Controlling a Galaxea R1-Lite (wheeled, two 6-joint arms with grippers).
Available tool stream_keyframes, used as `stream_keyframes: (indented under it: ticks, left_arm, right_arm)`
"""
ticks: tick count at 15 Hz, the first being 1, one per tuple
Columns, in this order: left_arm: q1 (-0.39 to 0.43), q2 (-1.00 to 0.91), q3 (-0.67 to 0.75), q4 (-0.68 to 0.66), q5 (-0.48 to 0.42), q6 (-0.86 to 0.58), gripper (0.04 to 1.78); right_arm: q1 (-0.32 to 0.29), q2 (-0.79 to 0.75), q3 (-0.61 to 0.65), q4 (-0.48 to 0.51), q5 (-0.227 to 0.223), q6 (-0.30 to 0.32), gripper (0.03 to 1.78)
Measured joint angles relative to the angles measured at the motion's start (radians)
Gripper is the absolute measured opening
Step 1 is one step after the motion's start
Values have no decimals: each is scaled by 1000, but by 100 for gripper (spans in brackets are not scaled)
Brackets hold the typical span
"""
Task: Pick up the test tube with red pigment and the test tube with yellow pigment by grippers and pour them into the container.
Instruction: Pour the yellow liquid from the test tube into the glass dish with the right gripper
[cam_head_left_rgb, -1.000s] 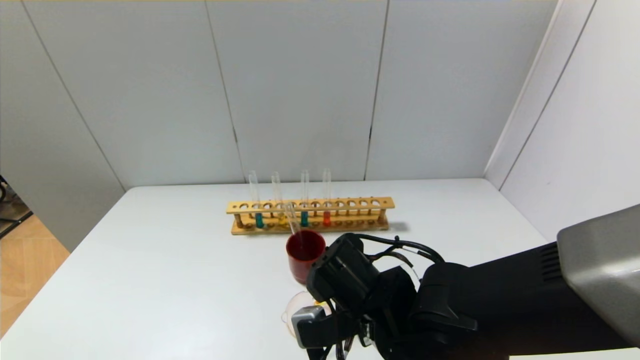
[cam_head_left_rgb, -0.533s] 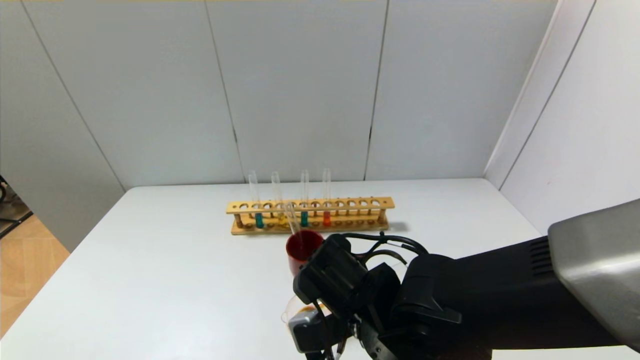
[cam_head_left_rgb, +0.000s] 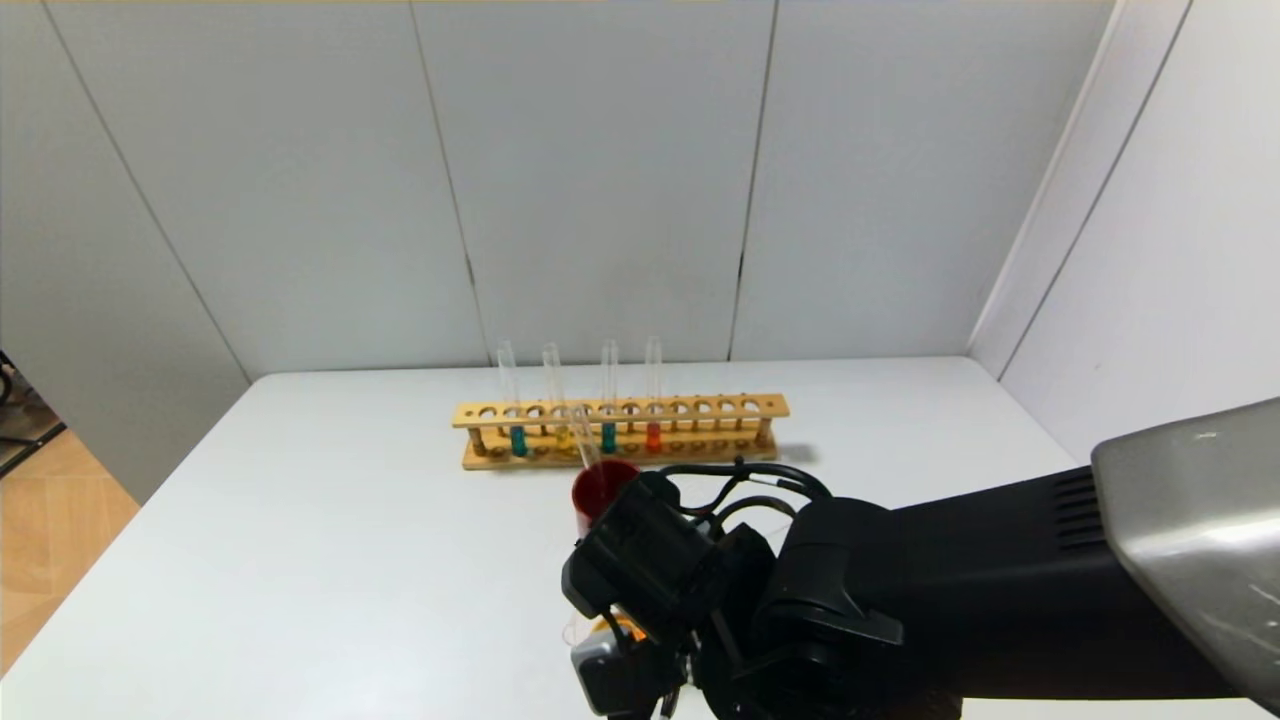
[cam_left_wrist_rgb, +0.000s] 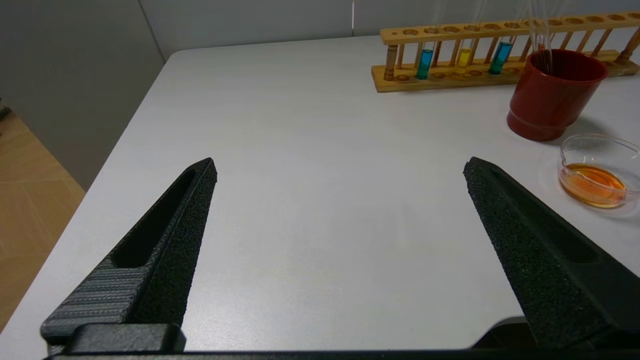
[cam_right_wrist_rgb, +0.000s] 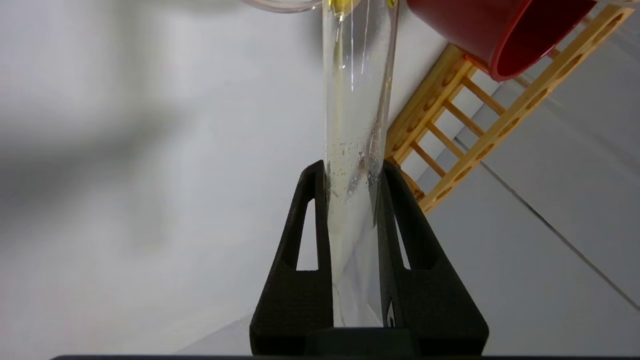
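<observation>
Since a second ago my right arm has shifted slightly left in the head view, now hiding most of the dark-red cup (cam_head_left_rgb: 600, 487). Its right gripper (cam_right_wrist_rgb: 354, 172) is clamped on a slender clear glass tube (cam_right_wrist_rgb: 356, 125), tipped mouth-down, yellow droplets at its mouth over the low clear glass beaker (cam_left_wrist_rgb: 597, 169) holding orange liquid. I see the red-pigment tube (cam_head_left_rgb: 653, 432) and yellow-pigment tube (cam_head_left_rgb: 561, 430) upright in the wooden rack (cam_head_left_rgb: 620, 432) on the white counter (cam_head_left_rgb: 330, 560). My left gripper (cam_left_wrist_rgb: 340, 167) hangs wide open, empty.
</observation>
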Motion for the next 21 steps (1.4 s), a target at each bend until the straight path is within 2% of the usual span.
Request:
stream_keyframes:
  ticks: [3, 6, 21]
  left_arm:
    - [0, 0, 0, -1, 0, 0, 175]
    - [0, 0, 0, 0, 0, 0, 175]
    - [0, 0, 0, 0, 0, 0, 175]
  right_arm:
    - [10, 13, -41, 40, -7, -1, 28]
    - [18, 22, -70, 86, -33, -1, 28]
    - [46, 79, -233, 284, -74, 0, 28]
